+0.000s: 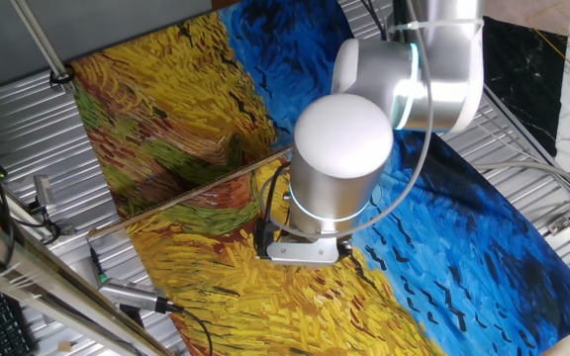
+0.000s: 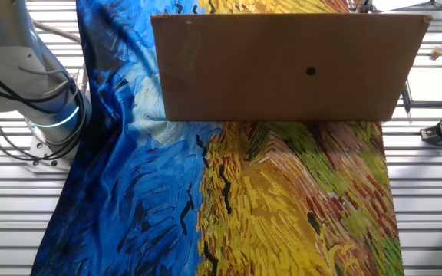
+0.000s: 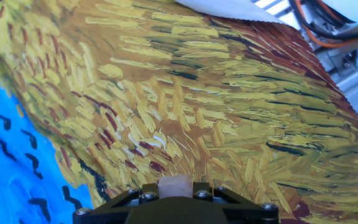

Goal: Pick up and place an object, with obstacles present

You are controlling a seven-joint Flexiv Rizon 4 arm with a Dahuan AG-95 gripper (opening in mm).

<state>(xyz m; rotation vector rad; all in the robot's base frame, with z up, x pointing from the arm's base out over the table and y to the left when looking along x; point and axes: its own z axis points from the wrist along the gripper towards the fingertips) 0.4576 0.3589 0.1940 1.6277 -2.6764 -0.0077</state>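
In the hand view, the object (image 3: 176, 185), a tiny pale tan cube, sits between the black jaws of my gripper (image 3: 176, 186), which is shut on it above the yellow part of the painted cloth (image 3: 185, 106). In one fixed view the arm's white wrist (image 1: 339, 158) hangs over the cloth and hides the fingers and cube. The obstacle, a brown cardboard panel seen edge-on, stands across the cloth just left of the wrist. It runs from the cloth's left edge up towards the arm. The panel does not show in the hand view.
The brown cardboard panel (image 2: 282, 69) stands across the other fixed view and hides the table's far part. The arm's base (image 2: 29, 84) is at its left. Grey metal rods (image 1: 38, 40), cables and a pen-like tool (image 1: 132, 295) lie on the ribbed metal table beside the cloth.
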